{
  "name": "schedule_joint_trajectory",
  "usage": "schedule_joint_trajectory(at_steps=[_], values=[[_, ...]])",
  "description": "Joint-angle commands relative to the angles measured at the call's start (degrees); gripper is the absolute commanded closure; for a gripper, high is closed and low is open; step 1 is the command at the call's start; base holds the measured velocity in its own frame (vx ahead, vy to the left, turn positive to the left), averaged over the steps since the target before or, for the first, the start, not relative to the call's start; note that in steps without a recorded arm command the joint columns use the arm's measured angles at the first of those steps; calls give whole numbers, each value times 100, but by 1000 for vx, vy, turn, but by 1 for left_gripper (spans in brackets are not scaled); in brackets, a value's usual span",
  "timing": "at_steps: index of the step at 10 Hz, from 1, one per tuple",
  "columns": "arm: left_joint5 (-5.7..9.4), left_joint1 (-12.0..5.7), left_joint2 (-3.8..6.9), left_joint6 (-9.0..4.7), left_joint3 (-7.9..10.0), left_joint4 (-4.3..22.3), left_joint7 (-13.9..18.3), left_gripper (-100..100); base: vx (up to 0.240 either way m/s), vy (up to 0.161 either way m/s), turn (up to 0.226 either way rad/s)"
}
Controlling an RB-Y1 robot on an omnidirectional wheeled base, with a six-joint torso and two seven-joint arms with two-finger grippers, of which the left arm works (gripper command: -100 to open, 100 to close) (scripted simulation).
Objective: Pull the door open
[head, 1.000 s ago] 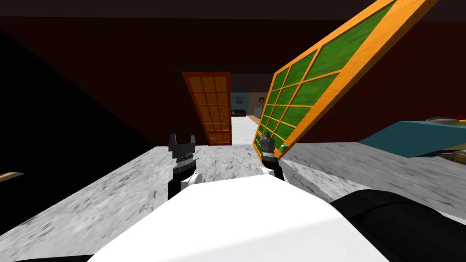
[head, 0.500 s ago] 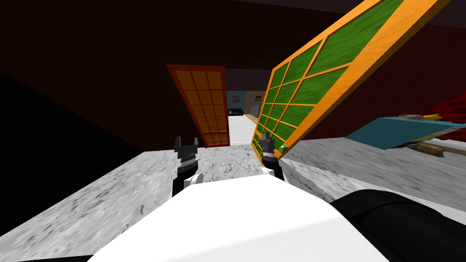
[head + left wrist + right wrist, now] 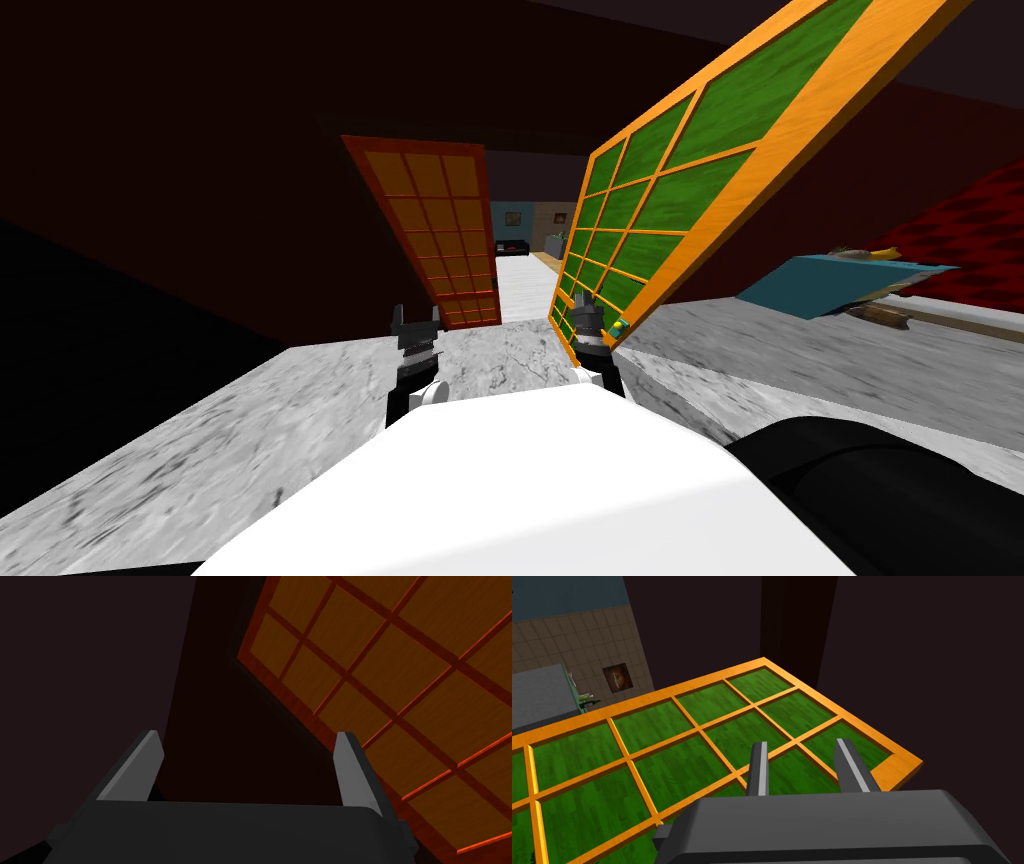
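Observation:
The green-paned door [image 3: 700, 190] with an orange frame stands swung open at my right front. My right gripper [image 3: 588, 308] is at its free edge, beside the small handle knob [image 3: 622, 323]. In the right wrist view, the right gripper [image 3: 802, 746] holds its fingers narrow over the green door [image 3: 677, 761]; what they clamp is hidden under the gripper's body. My left gripper [image 3: 417, 318] hangs open and holds nothing, in front of a second, orange-red paned door [image 3: 440, 230]. The left wrist view shows that left gripper [image 3: 248, 738] open beside the orange-red door [image 3: 400, 676].
Between the two doors a doorway [image 3: 520, 250] leads to a lit room with a pale floor. A teal slab [image 3: 830, 285] with items on it lies at the right. Marbled grey floor [image 3: 300, 420] spreads underfoot. A black area [image 3: 100, 330] lies at the left.
My view has turned: the orange-red door and the teal slab have slid leftward in the picture. The green door has swung a little further. My right gripper stays at its edge.

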Motion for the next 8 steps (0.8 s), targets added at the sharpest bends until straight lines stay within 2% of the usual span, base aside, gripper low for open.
schedule_joint_trajectory(at_steps=[1, 8], values=[[101, -12, 42, -78, -18, 182, 143, -100, 91, -16, -98], [585, -189, 207, -301, -35, 996, 748, -100, 102, -4, -113]])
